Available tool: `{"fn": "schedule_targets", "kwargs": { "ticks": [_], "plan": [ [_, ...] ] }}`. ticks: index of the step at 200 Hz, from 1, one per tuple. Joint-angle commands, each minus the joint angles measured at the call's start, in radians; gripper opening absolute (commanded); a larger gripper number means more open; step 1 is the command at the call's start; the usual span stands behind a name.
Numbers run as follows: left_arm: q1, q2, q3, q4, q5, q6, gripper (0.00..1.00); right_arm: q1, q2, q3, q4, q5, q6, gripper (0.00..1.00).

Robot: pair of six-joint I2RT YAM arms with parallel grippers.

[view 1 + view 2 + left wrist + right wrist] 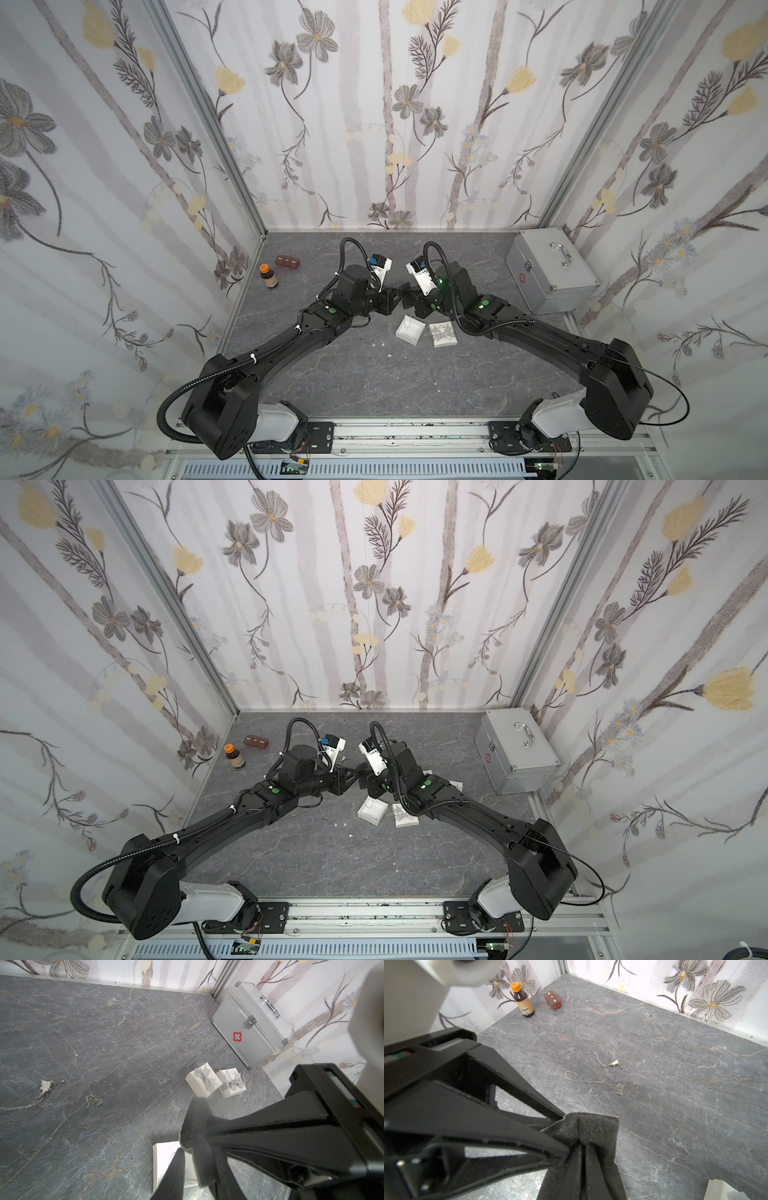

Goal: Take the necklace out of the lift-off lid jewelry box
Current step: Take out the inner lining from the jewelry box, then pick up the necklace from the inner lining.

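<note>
Silver necklaces: two, loose on table. Bow-topped white boxes: two. Open white box: one. Right gripper jaws pressed together; left gripper jaws: slightly apart.

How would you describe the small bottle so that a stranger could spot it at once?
Start at the grey marble table, then go to its far corner opposite the silver case. There the bottle stands upright beside a brown block; only it has an orange cap and tan label.
</note>
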Motion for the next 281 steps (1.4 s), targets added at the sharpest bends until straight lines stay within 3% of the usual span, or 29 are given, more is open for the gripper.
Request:
{"fn": "schedule_targets", "kwargs": {
  "ticks": [1,45,73,166,228,281],
  "plan": [
    [0.001,0.001,0.011,0.026,0.004,-0.014,0.16,0.001,-0.005,-0.007,0.052,0.002,-0.014,0.00],
    [0.004,-0.020,0.007,0.033,-0.004,-0.009,0.00,-0.011,-0.040,-0.020,0.059,-0.064,0.006,0.20],
    [0.009,-0.029,0.006,0.034,-0.011,0.000,0.00,-0.052,-0.089,-0.057,0.087,-0.162,0.033,0.28],
    [0.048,-0.070,0.064,0.030,0.167,0.077,0.00,-0.274,-0.249,-0.284,0.282,-0.685,0.108,0.37],
    [0.067,-0.088,0.080,0.044,0.351,0.131,0.00,-0.278,-0.228,-0.319,0.329,-0.748,0.109,0.37],
    [0.071,-0.128,0.093,0.009,0.381,0.163,0.00,-0.286,-0.226,-0.316,0.307,-0.738,0.089,0.37]
  ]
}}
